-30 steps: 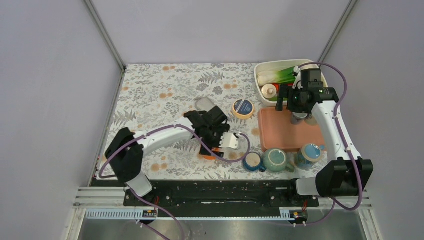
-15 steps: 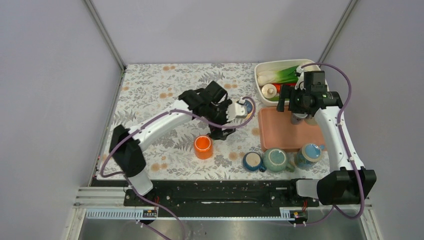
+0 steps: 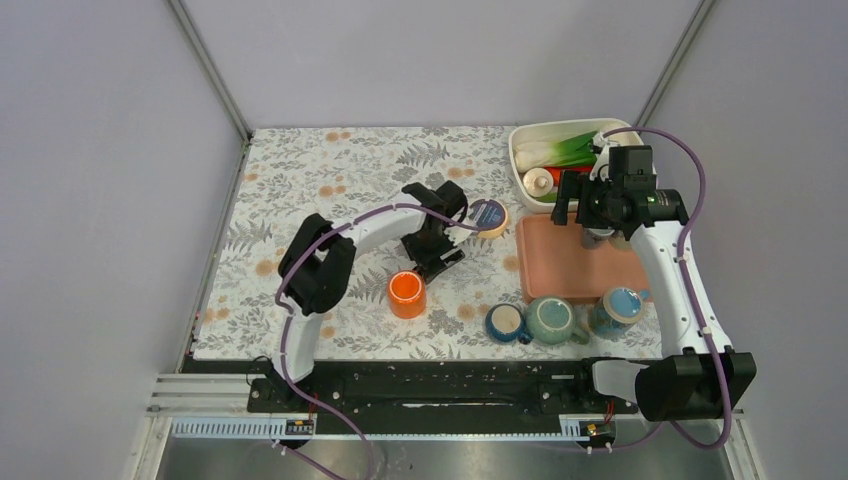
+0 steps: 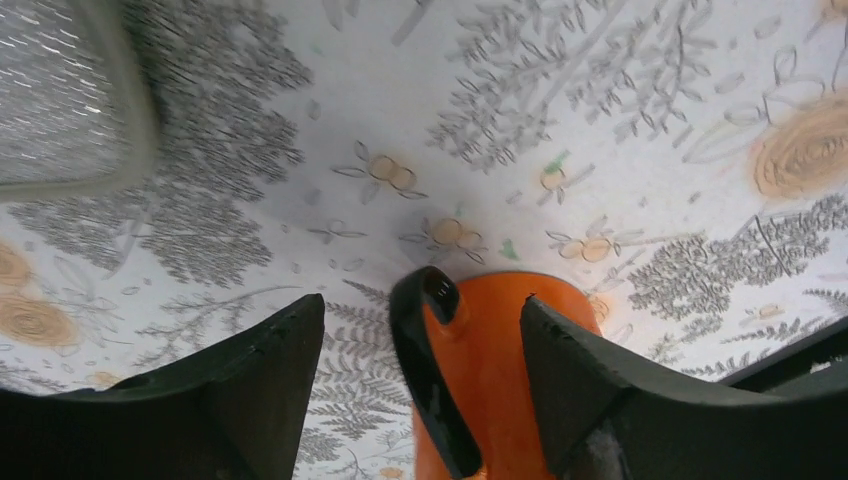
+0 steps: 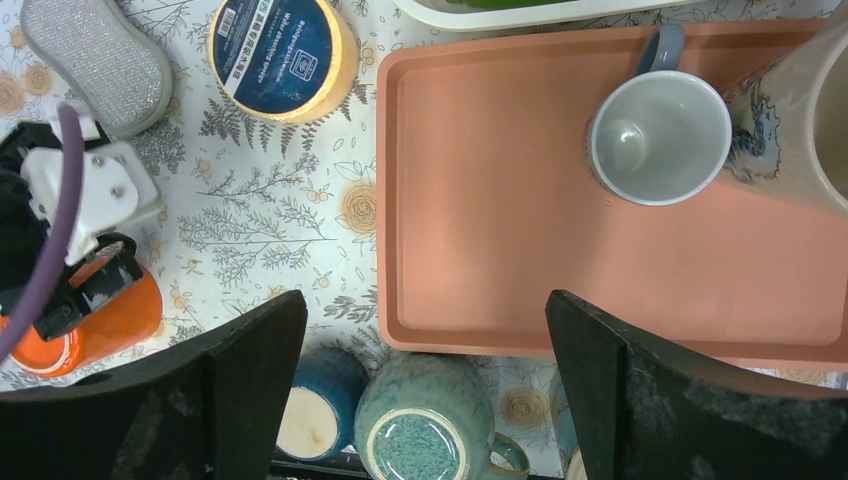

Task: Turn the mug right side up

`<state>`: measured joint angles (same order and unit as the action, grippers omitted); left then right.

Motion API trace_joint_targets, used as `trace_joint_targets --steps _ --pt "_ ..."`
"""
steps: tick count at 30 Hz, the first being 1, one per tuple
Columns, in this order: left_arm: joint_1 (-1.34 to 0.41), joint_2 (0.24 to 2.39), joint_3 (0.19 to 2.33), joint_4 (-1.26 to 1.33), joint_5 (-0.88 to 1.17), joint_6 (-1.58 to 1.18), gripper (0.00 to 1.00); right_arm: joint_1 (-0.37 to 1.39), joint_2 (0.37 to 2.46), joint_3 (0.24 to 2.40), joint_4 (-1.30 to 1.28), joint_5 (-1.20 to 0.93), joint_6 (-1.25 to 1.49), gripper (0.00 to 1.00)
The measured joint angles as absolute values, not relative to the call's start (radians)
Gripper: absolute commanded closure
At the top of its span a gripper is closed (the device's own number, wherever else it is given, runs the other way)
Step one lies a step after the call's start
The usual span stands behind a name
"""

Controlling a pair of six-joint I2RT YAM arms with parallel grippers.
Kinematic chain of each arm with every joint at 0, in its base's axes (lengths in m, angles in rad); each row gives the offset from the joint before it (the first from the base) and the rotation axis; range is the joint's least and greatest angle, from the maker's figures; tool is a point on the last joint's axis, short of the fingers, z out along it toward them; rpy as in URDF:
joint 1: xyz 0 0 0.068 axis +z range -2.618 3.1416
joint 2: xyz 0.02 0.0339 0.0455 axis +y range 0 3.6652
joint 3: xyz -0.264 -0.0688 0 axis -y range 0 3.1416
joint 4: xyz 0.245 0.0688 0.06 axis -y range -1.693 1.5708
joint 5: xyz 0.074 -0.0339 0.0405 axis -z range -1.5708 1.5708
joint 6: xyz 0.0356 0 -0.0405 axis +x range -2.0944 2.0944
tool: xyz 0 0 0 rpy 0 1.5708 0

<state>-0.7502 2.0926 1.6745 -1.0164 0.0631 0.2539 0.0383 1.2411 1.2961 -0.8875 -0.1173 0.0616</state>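
An orange mug (image 3: 406, 293) with a black handle (image 4: 432, 370) stands on end on the flowered cloth. I cannot tell which end is up. My left gripper (image 3: 437, 255) is open just behind and to the right of it. In the left wrist view (image 4: 422, 300) the fingers straddle the handle and part of the orange body (image 4: 500, 370) without closing. My right gripper (image 3: 598, 215) is open and empty above the pink tray (image 3: 560, 270); it also shows in the right wrist view (image 5: 425, 295).
A teal mug (image 5: 420, 420) stands upside down by the tray's near edge, between a small blue cup (image 5: 310, 410) and a blue mug (image 3: 618, 308). A grey mug (image 5: 658, 138) sits on the tray. A tape roll (image 5: 280, 55), a sponge (image 5: 98, 62) and a white vegetable bin (image 3: 560, 160) lie further back.
My left gripper let go of the orange mug, leaving it standing, swung away toward the back, then came down again next to it. The right arm barely moved.
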Motion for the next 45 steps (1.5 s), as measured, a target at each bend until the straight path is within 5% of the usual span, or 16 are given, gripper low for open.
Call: trace_joint_targets --steps 12,17,25,27,32,35,38,45 --pt "-0.873 2.012 1.525 -1.082 0.188 0.3 0.33 0.039 1.241 1.289 -0.878 -0.126 0.062 0.01" --pt "-0.894 1.914 1.488 -1.102 0.248 0.381 0.27 0.039 1.241 1.289 -0.878 -0.126 0.062 0.01" --pt "-0.898 1.802 1.392 -1.006 0.078 0.455 0.29 0.039 1.241 1.288 -0.876 -0.136 0.062 0.01" --pt "-0.898 1.812 1.383 -0.971 0.043 0.462 0.33 0.039 1.241 1.288 -0.876 -0.144 0.062 0.0" --pt "-0.898 1.86 1.383 -0.923 0.022 0.47 0.65 0.039 1.241 1.288 -0.876 -0.152 0.062 0.01" --pt "-0.899 1.88 1.383 -0.92 0.023 0.472 0.72 0.04 1.241 1.288 -0.876 -0.152 0.062 0.0" --pt "-0.9 1.886 1.384 -0.936 0.035 0.469 0.97 0.041 1.241 1.288 -0.876 -0.153 0.062 0.01" --pt "-0.894 1.882 1.389 -0.965 0.057 0.465 1.0 0.048 1.241 1.287 -0.873 -0.176 0.062 0.01"
